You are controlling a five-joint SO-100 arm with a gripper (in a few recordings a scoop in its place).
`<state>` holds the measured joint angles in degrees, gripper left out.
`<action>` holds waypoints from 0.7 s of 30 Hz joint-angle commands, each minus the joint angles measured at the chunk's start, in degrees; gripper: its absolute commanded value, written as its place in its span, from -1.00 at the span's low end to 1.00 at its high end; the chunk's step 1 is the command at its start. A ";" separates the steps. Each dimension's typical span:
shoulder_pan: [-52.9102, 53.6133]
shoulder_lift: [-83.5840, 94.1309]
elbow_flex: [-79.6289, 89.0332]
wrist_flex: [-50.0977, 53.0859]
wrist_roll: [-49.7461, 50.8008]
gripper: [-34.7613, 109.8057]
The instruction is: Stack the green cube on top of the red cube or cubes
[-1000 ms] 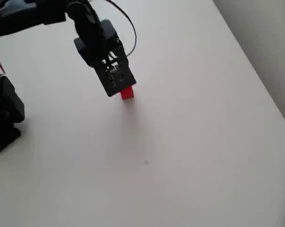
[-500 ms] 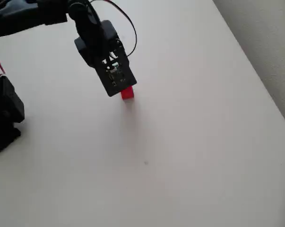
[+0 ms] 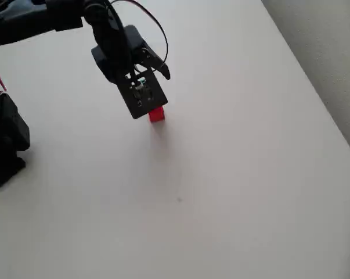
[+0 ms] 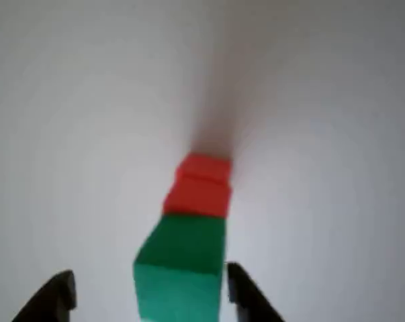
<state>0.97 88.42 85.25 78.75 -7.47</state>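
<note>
In the wrist view the green cube (image 4: 182, 268) sits on top of the red cube stack (image 4: 201, 184), which stands on the white table and shows a seam across its side. My gripper (image 4: 148, 298) is open around the green cube. The left fingertip (image 4: 54, 295) stands well clear of it, while the right fingertip (image 4: 246, 295) is close beside it. In the overhead view the black gripper (image 3: 143, 93) hangs over the stack. Only the lower edge of the red cube (image 3: 157, 114) shows there, and the green cube is hidden under the gripper.
The white table (image 3: 233, 174) stretches bare around the stack; its right edge runs diagonally along a pale wall (image 3: 331, 52). The arm's black base (image 3: 3, 139) stands at the left edge.
The gripper has opened: one jaw now swings out to the right in the overhead view. The arm and the red stack have stayed in place.
</note>
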 commanded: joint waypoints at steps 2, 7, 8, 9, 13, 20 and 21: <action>0.97 8.96 -4.13 1.76 -0.79 -0.14; 1.14 15.82 -4.13 5.10 -0.97 -0.14; 1.05 17.23 -3.96 5.80 -1.05 -0.14; 0.97 18.72 -3.60 6.33 -1.14 -0.14; 0.62 25.31 -1.85 8.61 -1.32 -0.18; -0.18 40.87 8.35 9.40 -1.76 -0.39; -0.18 43.07 10.20 9.32 -1.76 -0.44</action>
<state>1.32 121.90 92.02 87.98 -8.61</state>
